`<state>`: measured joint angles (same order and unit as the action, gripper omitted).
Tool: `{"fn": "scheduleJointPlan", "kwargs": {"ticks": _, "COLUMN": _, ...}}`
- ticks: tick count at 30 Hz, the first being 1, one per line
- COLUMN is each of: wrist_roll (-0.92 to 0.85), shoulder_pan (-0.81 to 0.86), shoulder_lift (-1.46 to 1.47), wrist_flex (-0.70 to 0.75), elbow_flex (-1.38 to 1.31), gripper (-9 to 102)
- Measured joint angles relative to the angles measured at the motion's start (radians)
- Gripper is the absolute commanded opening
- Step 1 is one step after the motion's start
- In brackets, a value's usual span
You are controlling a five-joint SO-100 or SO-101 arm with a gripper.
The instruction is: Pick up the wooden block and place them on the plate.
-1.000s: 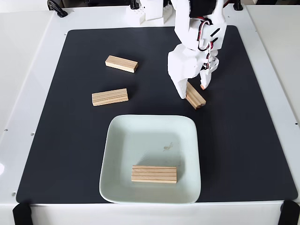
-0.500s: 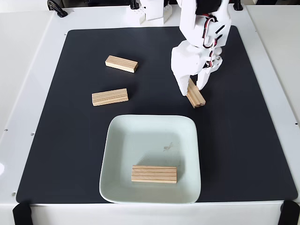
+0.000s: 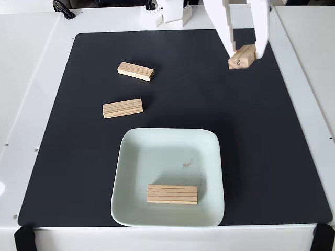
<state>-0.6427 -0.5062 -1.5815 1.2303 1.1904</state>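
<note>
In the fixed view my white gripper (image 3: 244,51) hangs at the upper right, high above the mat, shut on a wooden block (image 3: 241,57) seen end-on between its fingers. One wooden block (image 3: 172,194) lies flat in the near part of the pale plate (image 3: 131,172), which sits at the mat's front centre. Two more wooden blocks lie on the mat to the left: one (image 3: 135,71) farther back and one (image 3: 122,108) closer to the plate.
A black mat (image 3: 272,157) covers most of the white table. The arm's white base (image 3: 165,13) stands at the back edge. Black clamps sit at the front corners (image 3: 23,238) and back left.
The gripper closed on the block lying right of centre on the mat, then lifted it up and toward the back right.
</note>
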Motion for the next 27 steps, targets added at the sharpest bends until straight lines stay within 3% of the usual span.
{"fn": "scheduleJointPlan", "kwargs": {"ticks": 7, "wrist_roll": 0.528, "shoulder_pan": 0.069, "shoulder_lift": -0.005, "wrist_flex": -0.380, "elbow_flex": -0.006, "gripper": -1}}
{"fn": "scheduleJointPlan", "kwargs": {"ticks": 12, "wrist_roll": 0.617, "shoulder_pan": 0.158, "shoulder_lift": 0.221, "wrist_flex": -0.560, "elbow_flex": -0.117, "gripper": -1}}
{"fn": "scheduleJointPlan", "kwargs": {"ticks": 17, "wrist_roll": 0.627, "shoulder_pan": 0.258, "shoulder_lift": 0.489, "wrist_flex": -0.600, "elbow_flex": -0.354, "gripper": -1}}
{"fn": "scheduleJointPlan", "kwargs": {"ticks": 22, "wrist_roll": 0.747, "shoulder_pan": 0.334, "shoulder_lift": 0.742, "wrist_flex": -0.603, "elbow_flex": -0.598, "gripper": -1}}
{"fn": "scheduleJointPlan", "kwargs": {"ticks": 27, "wrist_roll": 0.781, "shoulder_pan": 0.353, "shoulder_lift": 0.850, "wrist_flex": -0.603, "elbow_flex": -0.678, "gripper": -1}}
